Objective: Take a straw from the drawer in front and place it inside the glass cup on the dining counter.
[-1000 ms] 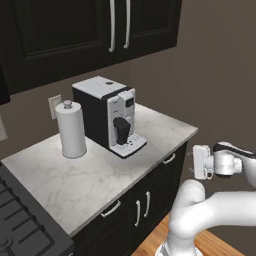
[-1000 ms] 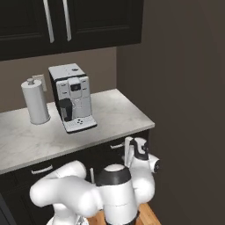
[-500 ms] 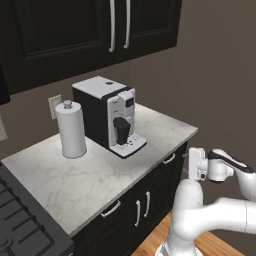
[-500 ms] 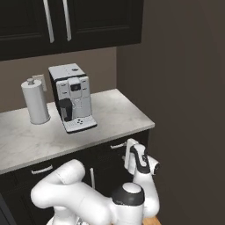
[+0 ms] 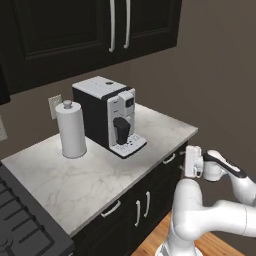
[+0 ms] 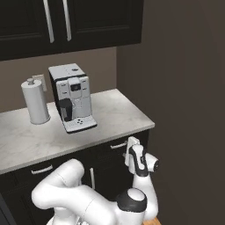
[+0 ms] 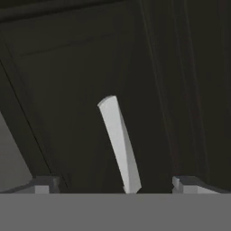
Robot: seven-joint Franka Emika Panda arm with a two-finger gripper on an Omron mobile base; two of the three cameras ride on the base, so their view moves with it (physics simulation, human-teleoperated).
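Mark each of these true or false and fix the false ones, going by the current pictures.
1. The drawer is shut. True.
2. The hand grips the drawer's handle. False: its fingertips stand apart either side of the handle, not closed on it.
3. The paper-towel roll stands left of the coffee machine. True.
4. The paper-towel roll lies on its side. False: it stands upright.
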